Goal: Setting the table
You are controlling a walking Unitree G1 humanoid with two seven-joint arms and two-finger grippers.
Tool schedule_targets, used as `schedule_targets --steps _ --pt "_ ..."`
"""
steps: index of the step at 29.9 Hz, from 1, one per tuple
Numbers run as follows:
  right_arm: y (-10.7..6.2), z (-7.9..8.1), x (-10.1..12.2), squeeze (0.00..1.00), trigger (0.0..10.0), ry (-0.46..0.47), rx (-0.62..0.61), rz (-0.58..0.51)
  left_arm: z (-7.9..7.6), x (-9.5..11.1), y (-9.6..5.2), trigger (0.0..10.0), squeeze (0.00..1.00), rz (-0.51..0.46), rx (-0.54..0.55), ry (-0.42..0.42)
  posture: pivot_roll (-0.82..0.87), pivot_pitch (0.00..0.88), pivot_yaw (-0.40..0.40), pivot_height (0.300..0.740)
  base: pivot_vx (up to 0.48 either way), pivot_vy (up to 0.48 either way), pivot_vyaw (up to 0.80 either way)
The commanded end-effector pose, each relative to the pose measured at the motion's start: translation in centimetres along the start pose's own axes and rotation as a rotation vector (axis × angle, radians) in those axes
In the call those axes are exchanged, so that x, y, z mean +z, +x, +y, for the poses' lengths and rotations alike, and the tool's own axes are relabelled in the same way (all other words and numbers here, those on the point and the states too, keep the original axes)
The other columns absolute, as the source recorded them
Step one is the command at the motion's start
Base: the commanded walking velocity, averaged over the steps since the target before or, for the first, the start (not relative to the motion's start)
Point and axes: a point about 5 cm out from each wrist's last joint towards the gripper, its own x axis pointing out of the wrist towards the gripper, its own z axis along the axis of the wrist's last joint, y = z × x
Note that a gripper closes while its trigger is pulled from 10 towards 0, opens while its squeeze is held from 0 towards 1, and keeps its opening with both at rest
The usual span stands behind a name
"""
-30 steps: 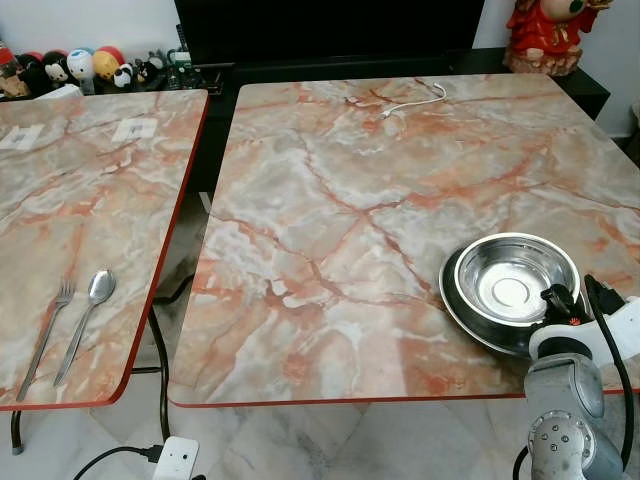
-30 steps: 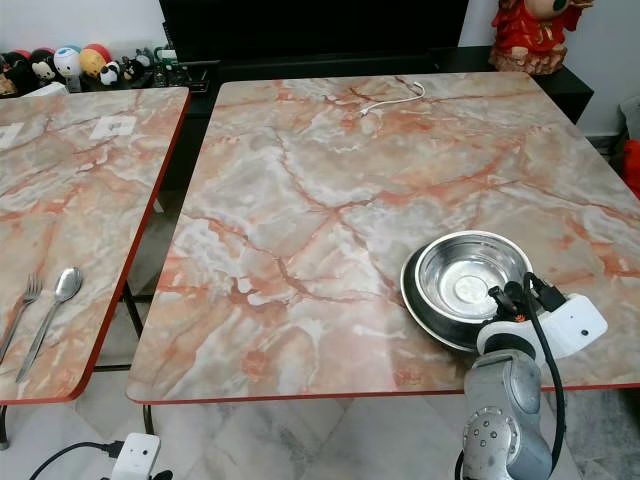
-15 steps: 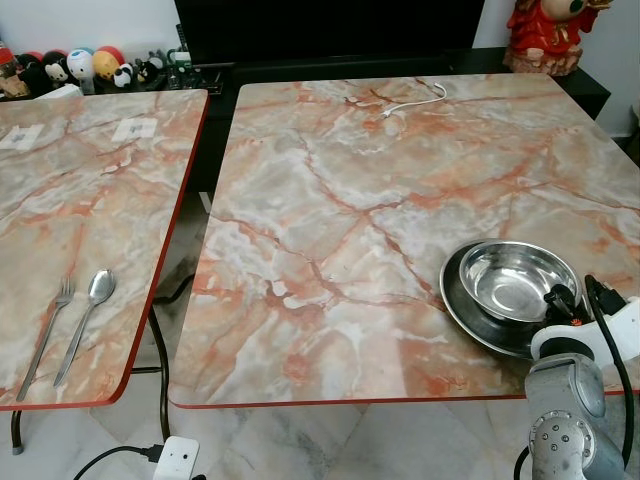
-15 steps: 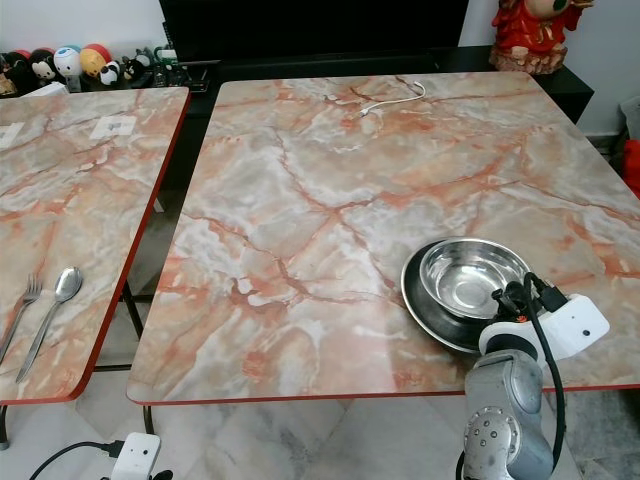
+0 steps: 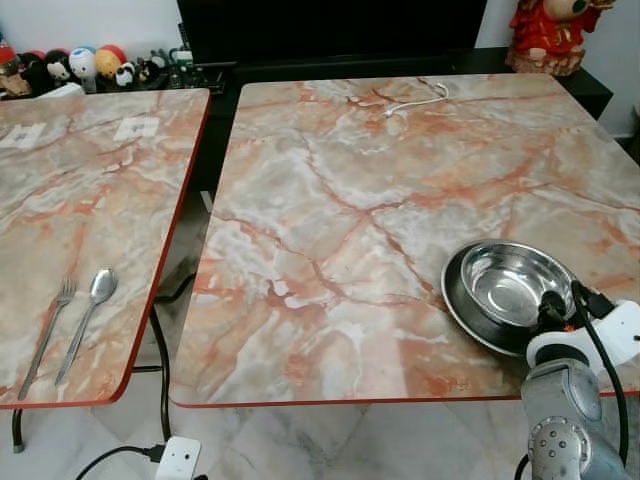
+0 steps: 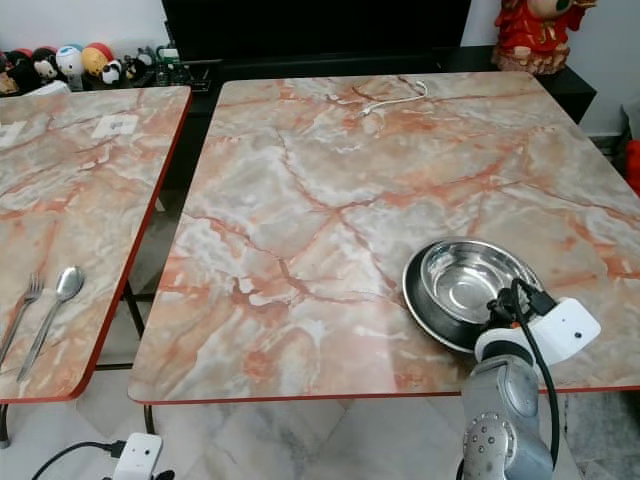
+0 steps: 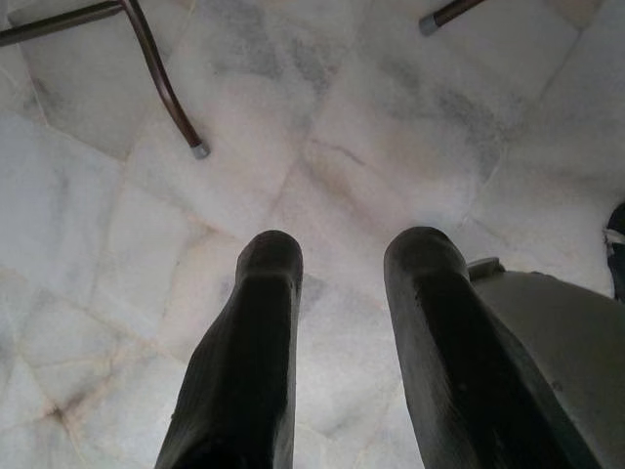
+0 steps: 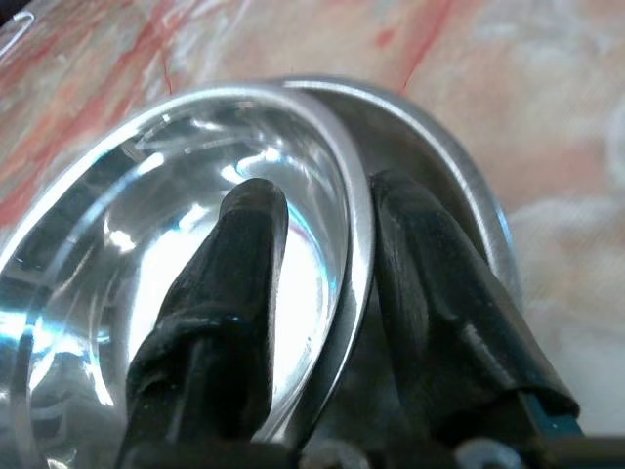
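Note:
A shiny steel bowl [image 5: 508, 282] sits tilted inside a dark plate [image 5: 462, 309] near the front right corner of the right marble table [image 5: 350, 200]. My right gripper [image 5: 553, 305] holds the bowl's near rim. In the right wrist view one finger [image 8: 234, 293] is inside the bowl [image 8: 146, 215] and the other finger [image 8: 439, 303] is outside it, above the plate [image 8: 459, 166]. A fork [image 5: 47, 337] and a spoon [image 5: 88, 312] lie side by side at the front of the left table [image 5: 90, 200]. My left gripper [image 7: 342, 254] hangs open over the floor.
A narrow gap with table legs separates the two tables. A white cable [image 5: 415, 101] lies at the right table's far edge. Small figurines [image 5: 80, 65] line the back left and a red figure [image 5: 550, 35] stands back right. My left gripper's white camera housing is above the floor.
The bowl was held a little above the plate a second ago. It now tilts, with its near rim raised in my right gripper. The view has shifted slightly.

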Motion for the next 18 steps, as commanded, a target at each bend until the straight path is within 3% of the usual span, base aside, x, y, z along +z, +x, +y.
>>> schedule_targets --steps 1,6,10,13,16,18 --pt "-0.4 -0.2 0.3 0.00 10.0 -0.026 -0.010 -0.009 -0.3 -0.5 -0.1 10.0 0.00 0.020 -0.006 0.013 -0.13 0.095 0.023 0.740 0.000 0.000 0.00" --pt "-1.0 -0.8 0.2 0.00 10.0 -0.041 -0.031 -0.015 -0.6 -0.2 0.0 10.0 0.00 0.015 -0.009 0.015 -0.13 0.094 0.024 0.740 0.000 0.000 0.00" --pt "-1.4 -0.8 1.3 0.00 10.0 -0.069 -0.019 -0.106 -0.7 -0.3 0.0 10.0 0.00 0.016 -0.010 0.015 -0.13 0.093 0.023 0.740 0.000 0.000 0.00" --pt "-1.6 -0.6 2.2 0.00 10.0 -0.151 -0.001 -0.184 -0.6 -0.3 0.0 10.0 0.00 0.016 -0.009 0.013 -0.13 0.094 0.024 0.740 0.000 0.000 0.00" --pt "-1.8 0.9 3.2 0.00 10.0 -0.312 0.118 -0.275 -0.5 -0.4 0.0 10.0 0.00 0.018 -0.007 0.013 -0.14 0.094 0.028 0.740 0.000 0.000 0.00" --pt "-1.8 1.5 3.3 0.00 10.0 -0.341 0.161 -0.288 -0.4 -0.4 0.0 10.0 0.00 0.019 -0.007 0.012 -0.15 0.096 0.033 0.740 0.000 0.000 0.00"
